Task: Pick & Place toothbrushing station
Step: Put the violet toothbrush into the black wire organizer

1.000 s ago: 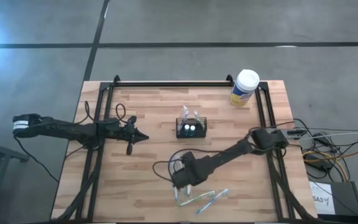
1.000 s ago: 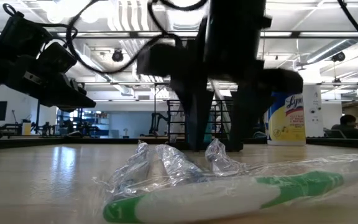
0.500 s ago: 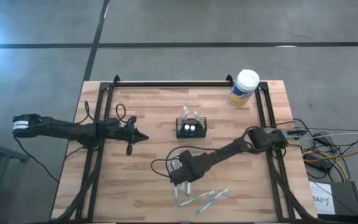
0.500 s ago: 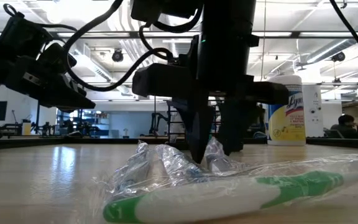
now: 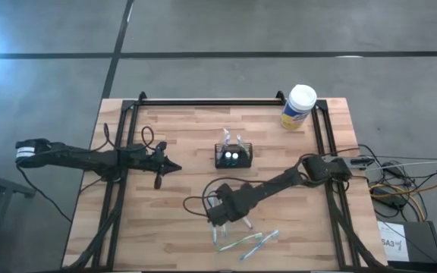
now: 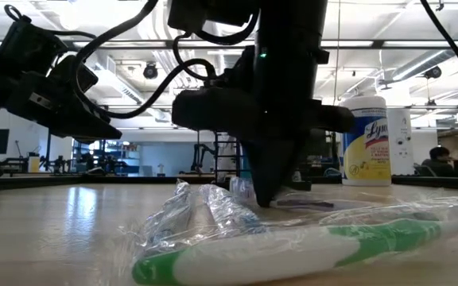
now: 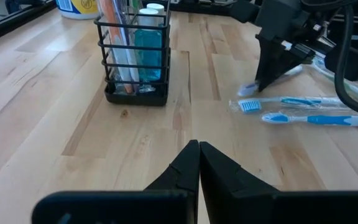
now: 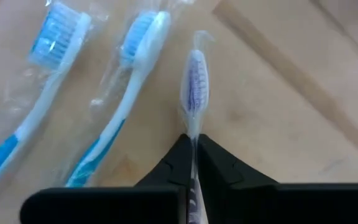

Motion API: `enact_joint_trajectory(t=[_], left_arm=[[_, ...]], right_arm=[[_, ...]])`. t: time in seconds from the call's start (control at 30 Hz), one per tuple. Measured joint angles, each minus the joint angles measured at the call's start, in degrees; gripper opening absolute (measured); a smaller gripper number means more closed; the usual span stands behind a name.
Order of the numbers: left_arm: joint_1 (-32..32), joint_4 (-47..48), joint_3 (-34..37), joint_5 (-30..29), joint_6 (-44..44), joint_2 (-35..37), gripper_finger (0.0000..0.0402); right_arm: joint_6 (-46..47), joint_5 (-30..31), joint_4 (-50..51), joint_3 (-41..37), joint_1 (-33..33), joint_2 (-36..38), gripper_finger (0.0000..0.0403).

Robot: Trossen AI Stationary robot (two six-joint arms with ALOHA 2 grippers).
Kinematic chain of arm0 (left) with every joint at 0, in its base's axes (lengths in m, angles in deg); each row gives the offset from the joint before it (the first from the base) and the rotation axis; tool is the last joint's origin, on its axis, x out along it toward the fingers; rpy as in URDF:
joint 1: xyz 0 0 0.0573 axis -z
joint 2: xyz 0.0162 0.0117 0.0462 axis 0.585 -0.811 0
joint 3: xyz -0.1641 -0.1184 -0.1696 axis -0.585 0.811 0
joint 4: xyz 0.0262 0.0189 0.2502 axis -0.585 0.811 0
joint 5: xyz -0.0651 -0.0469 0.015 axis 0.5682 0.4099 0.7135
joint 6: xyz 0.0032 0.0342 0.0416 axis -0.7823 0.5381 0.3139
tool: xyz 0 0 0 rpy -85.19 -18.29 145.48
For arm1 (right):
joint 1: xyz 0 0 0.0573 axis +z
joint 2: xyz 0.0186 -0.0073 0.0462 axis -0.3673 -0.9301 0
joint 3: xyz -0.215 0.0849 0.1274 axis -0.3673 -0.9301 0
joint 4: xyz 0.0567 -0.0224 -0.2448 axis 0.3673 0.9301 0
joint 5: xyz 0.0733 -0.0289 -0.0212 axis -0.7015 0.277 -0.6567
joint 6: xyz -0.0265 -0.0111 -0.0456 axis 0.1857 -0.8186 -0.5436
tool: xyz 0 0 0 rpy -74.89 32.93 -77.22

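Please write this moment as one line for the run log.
right claw: shut on purple toothbrush | left claw: shut, waiting apart | black holder: upright | two blue toothbrushes: on table

1. Toothbrushing station [image 5: 234, 155] stands at the tabletop [image 5: 180, 227] centre.
2. Canister [image 5: 299, 107] sits near the far right corner.
3. Wrapped toothbrushes [image 5: 245, 243] lie by the near edge, in front of the station.
4. Right gripper [image 5: 220, 222] sits between station and toothbrushes, clamped on one toothbrush [image 8: 194, 93].
5. Left gripper [image 5: 171, 168] hangs left of the station, well apart.
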Motion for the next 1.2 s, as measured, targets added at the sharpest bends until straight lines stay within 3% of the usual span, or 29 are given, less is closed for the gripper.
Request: enact_joint_trajectory(t=[0.27,0.47,0.57,0.7,0.8,0.9,1.0,1.2], left_arm=[[-0.01,0.13,0.0,0.0,0.77,0.0,0.0014],[0.0,0.08,0.02,0.0,1.38,-0.09,0.0014],[-0.02,0.09,0.02,-0.02,2.56,-0.11,0.0014],[0.0,-0.11,-0.04,-0.02,4.16,-0.04,0.0014],[0.0,-0.49,-0.09,-0.03,5.3,-0.04,0.0014],[0.0,-0.63,-0.07,-0.04,6.34,-0.02,0.0014],[0.0,-0.59,-0.07,-0.03,7.03,-0.02,0.0014],[-0.01,-1.94,-0.09,-0.07,7.15,-0.01,0.0014]], right_arm=[[-7.91,15.3,4.11,-0.39,2.27,9.31,0.001],[-16.93,31.38,2.41,-4.1,7.69,23.47,0.0009],[-24.87,36.88,-4.48,-9.24,9.99,31.99,0.0009],[-41.74,35.31,-24.73,-22.63,10.2,42.47,0.0008],[-56.61,27.04,-43.83,-35.26,8.72,50.39,0.0007],[-65.24,17.31,-59.42,-47.17,6.36,57.57,0.0007],[-70.49,12.92,-69.04,-57.06,4.53,64.72,0.0007],[-71.81,12.22,-76.49,-70.97,3.8,76.27,0.0007]])
